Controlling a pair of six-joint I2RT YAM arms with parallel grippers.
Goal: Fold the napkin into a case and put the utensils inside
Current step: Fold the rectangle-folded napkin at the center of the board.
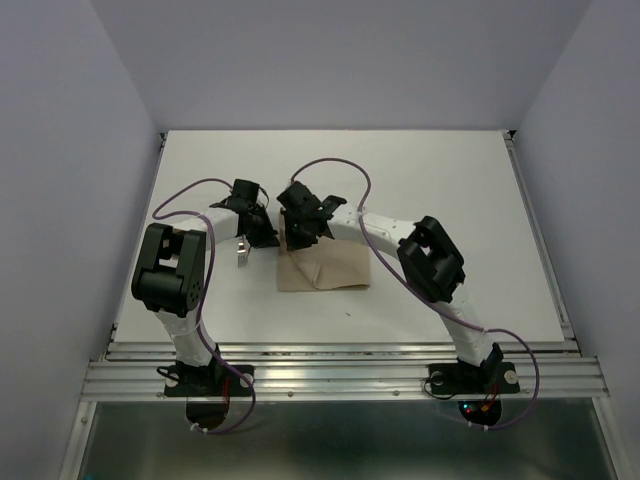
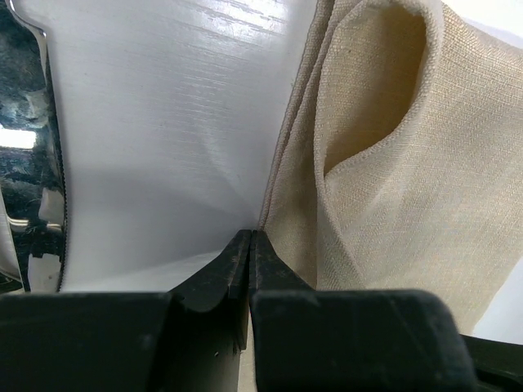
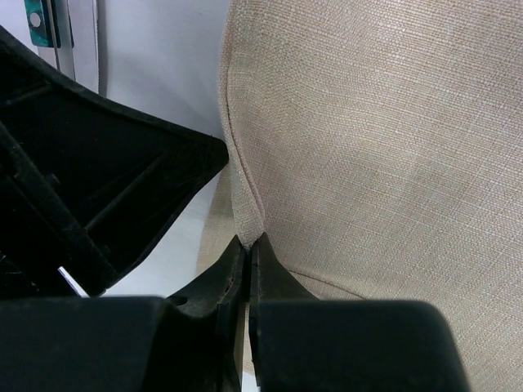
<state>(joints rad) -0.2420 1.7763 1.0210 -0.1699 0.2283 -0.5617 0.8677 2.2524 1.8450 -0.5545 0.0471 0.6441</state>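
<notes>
Left pincer (image 2: 250, 238) and right pincer (image 3: 250, 243) are each pressed together on the napkin (image 1: 330, 270) hem.
The napkin lies partly folded on the desk (image 1: 450, 190), its long axis running left to right. The top view shows its far-left corner between both pincers. A silver utensil (image 1: 242, 253) lies just left of it, handle not discernible and cut off in the left wrist view.

A robotics lab cell: bare white table (image 1: 450, 200); plain pale walls (image 1: 60, 150); aluminium rail (image 1: 340, 375) carrying robot arms (image 1: 170, 275).
</notes>
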